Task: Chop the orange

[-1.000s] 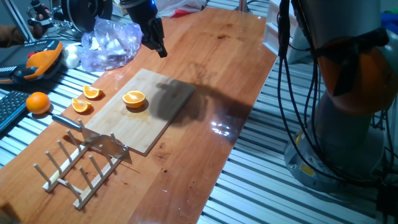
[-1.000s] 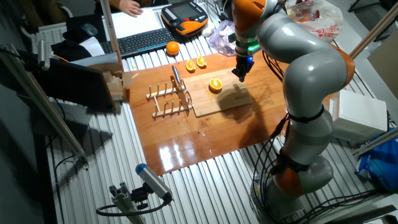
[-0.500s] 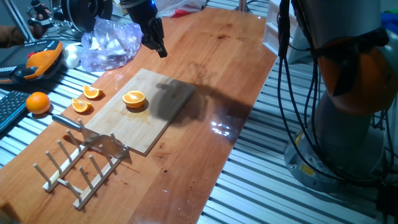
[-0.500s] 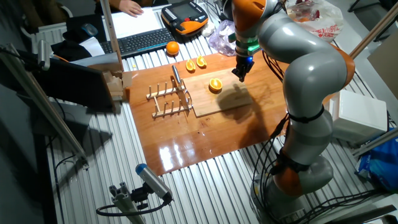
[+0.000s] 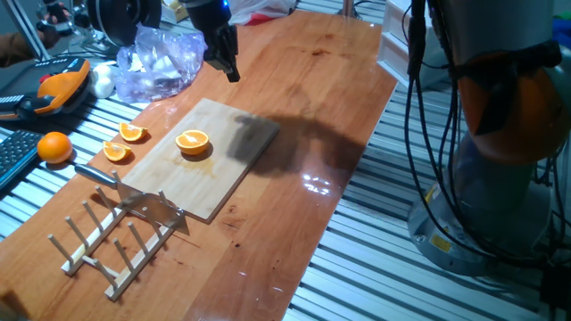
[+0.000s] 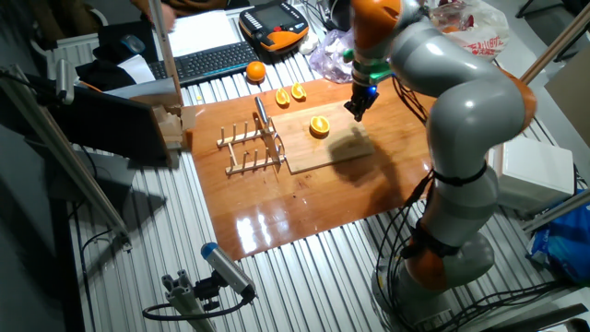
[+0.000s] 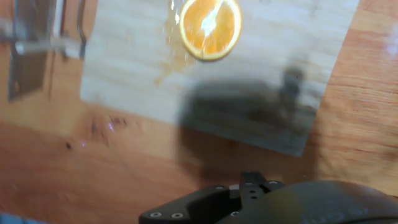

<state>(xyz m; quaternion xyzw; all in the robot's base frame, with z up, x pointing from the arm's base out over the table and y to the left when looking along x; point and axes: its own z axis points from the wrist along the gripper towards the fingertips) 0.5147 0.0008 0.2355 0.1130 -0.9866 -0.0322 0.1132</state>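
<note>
From my seat, the cutting board (image 5: 198,153) is open above and on its right side, with bare table (image 5: 303,98) there. The half orange (image 5: 192,141) sits alone on it. On its left edge the knife (image 5: 134,190) and wooden rack (image 5: 111,241) crowd in; two wedges (image 5: 125,142) lie just beyond.

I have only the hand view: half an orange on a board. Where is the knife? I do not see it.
Observer: The knife lies off the board, near its corner, blade against the wooden rack.
Operator: Does the end effector hold anything?
Observer: No, the end effector hangs empty, high and aside of the half orange.
Operator: Is other fruit nearby?
Observer: Two thin wedges and a whole orange lie off the board, on the knife's side.
</note>
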